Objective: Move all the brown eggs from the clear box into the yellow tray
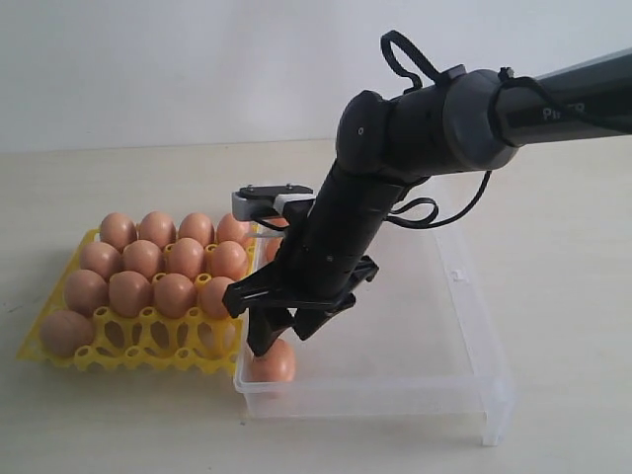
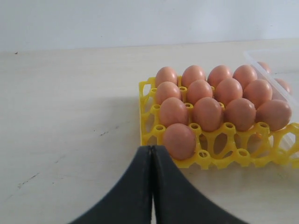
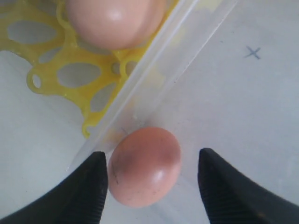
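In the exterior view the right arm (image 1: 341, 232) covers the clear box (image 1: 395, 405) wall next to the yellow tray (image 1: 146, 316); only slivers of brown eggs (image 1: 271, 249) show behind it, their number unclear. The right gripper (image 1: 279, 341) hides the top of the egg in the box corner beside the tray. In the left wrist view the picture edge cuts off the box beyond the tray, and the left gripper (image 2: 152, 149) shows its tips only.

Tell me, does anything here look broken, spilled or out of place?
Nothing stands out. The brown eggs sit whole in the yellow tray, and one egg lies intact against the clear box wall, with the open right end effector straddling it.
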Controlling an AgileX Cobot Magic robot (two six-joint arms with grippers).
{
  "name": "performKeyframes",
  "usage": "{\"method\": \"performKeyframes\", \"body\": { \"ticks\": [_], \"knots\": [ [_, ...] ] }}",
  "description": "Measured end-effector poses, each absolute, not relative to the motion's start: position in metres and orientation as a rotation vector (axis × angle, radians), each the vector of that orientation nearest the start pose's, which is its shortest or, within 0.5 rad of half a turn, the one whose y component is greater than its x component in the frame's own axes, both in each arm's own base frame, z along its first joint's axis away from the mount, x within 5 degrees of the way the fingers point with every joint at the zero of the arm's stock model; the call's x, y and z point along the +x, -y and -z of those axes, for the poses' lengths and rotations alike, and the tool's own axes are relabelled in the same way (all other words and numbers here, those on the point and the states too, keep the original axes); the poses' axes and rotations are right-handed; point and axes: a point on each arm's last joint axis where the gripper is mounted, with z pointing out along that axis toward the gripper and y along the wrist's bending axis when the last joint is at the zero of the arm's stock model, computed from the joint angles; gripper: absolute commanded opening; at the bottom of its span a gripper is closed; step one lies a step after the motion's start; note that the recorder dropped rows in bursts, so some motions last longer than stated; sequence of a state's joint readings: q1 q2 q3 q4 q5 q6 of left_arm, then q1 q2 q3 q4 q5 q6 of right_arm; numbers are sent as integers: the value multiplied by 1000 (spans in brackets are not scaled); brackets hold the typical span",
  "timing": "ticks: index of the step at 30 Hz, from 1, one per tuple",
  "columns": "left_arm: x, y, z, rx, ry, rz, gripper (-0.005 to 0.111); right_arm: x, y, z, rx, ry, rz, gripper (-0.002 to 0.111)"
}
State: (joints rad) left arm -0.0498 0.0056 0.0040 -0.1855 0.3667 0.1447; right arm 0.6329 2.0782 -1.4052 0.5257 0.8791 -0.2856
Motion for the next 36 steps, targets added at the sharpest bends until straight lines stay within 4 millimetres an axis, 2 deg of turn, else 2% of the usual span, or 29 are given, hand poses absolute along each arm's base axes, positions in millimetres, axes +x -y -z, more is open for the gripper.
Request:
{"method": "performKeyframes", "body": {
  "ticks": [8,15,23,28,36],
  "knots": [
    [53,9,-179,66,-1854,116,0,306,-270,-148,-893,-2909,-680,56],
    [53,9,-179,66,-1854,116,0,298,-274,-151,-927,-2940,-789,56],
    [53,9,-179,66,-1854,116,0,298,-275,-149,-933,-2939,-790,56],
    [53,9,-179,66,-1854,116,0,296,-273,-138,-869,-2940,-802,56],
    [53,9,-179,66,-1854,116,0,294,-271,-132,-770,-2917,-829,56]
  ]
}}
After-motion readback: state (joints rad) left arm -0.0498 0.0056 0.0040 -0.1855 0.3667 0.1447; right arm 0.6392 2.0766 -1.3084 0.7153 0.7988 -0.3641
